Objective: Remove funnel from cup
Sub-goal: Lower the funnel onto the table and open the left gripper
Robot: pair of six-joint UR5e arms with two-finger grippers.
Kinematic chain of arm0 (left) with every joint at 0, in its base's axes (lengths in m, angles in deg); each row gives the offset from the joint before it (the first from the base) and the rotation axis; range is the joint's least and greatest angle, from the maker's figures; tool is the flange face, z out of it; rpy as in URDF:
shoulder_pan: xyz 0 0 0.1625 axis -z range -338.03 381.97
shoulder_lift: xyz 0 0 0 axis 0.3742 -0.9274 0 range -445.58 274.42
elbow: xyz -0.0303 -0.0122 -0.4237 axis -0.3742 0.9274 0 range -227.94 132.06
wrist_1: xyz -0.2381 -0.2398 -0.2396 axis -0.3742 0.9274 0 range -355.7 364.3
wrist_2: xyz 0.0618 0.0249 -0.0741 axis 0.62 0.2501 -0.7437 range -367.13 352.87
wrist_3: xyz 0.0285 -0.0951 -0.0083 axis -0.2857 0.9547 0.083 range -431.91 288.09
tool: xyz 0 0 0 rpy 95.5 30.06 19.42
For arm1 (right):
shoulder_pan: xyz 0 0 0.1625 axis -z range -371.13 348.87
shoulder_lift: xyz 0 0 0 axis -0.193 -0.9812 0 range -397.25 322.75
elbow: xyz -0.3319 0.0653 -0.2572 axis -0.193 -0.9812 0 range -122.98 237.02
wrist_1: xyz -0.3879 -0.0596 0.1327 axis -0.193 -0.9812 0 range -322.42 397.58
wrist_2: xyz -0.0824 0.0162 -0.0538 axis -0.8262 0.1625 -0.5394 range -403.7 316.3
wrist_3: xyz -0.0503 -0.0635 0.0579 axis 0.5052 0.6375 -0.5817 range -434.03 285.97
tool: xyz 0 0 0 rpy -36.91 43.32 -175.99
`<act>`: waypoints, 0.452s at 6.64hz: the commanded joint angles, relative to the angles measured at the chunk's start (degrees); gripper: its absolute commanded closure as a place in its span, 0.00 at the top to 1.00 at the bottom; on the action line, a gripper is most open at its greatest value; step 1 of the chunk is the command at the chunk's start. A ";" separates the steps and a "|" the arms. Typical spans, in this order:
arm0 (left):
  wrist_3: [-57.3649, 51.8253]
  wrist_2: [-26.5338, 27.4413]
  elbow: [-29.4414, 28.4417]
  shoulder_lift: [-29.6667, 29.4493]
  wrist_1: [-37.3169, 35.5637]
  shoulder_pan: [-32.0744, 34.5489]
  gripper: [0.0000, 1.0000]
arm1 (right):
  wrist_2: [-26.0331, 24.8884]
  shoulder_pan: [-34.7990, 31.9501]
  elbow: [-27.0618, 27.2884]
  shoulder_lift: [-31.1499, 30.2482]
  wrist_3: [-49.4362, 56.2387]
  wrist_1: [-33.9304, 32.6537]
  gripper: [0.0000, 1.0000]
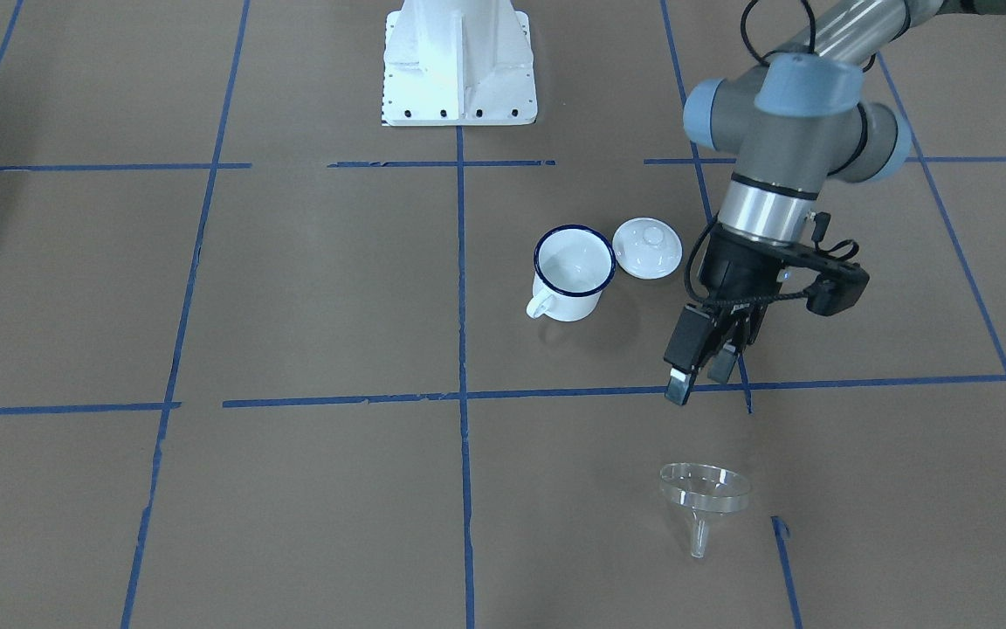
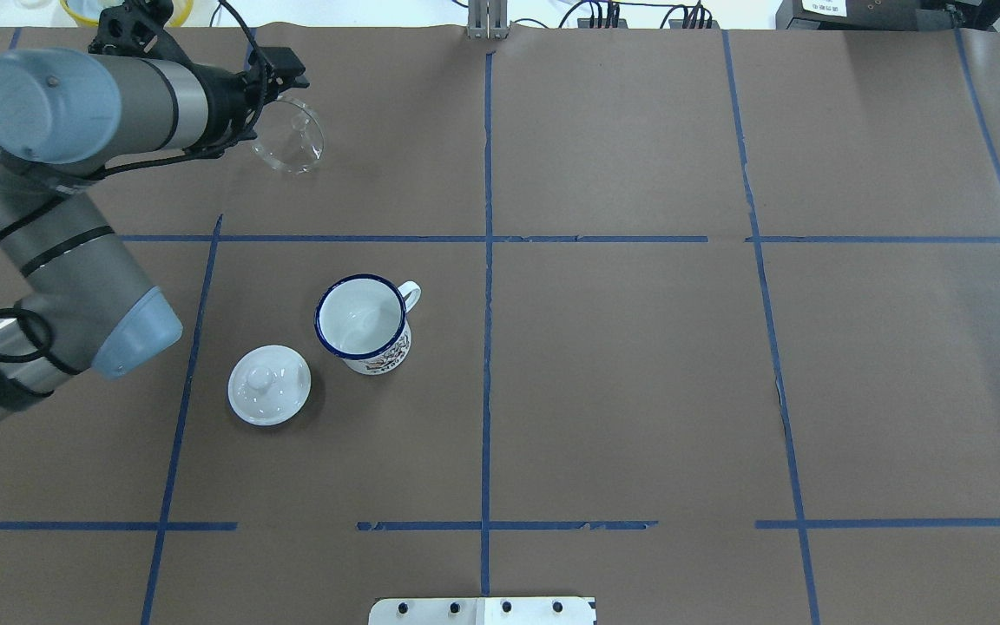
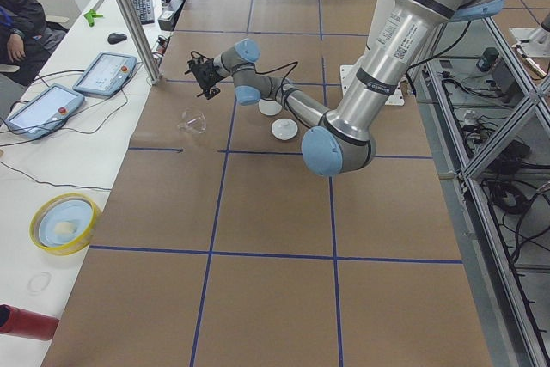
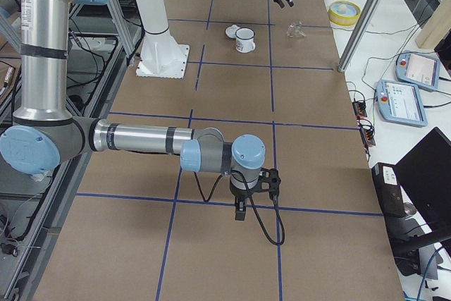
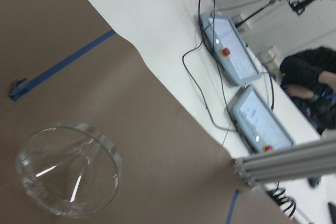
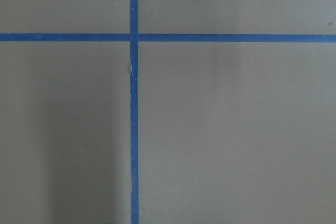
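Observation:
The clear funnel [image 1: 704,491] lies on its side on the brown paper, far from the cup; it also shows in the overhead view [image 2: 289,143] and the left wrist view [image 5: 68,177]. The white cup with a dark blue rim [image 1: 566,304] [image 2: 374,356] stands upright and empty. My left gripper [image 1: 699,376] hangs open and empty well above the paper, between cup and funnel, touching neither. My right gripper [image 4: 239,211] shows only in the exterior right view, well above the paper far from both; it is open and empty.
A white round lid with a knob [image 1: 647,247] [image 2: 269,384] lies beside the cup. The white robot base [image 1: 459,65] stands behind. Beyond the paper's edge near the funnel are teach pendants [image 5: 247,114] and cables on a white bench.

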 commanded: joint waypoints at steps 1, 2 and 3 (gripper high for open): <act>-16.58 -10.78 11.85 6.11 -13.89 0.52 1.00 | 0.00 0.00 0.00 0.00 0.00 0.00 1.00; -18.11 -13.87 16.07 10.57 -14.71 -0.43 1.00 | 0.00 0.00 0.00 0.00 0.00 0.00 1.00; -18.13 -14.17 18.72 13.14 -18.03 -5.40 1.00 | 0.00 0.00 0.00 0.00 0.00 0.00 1.00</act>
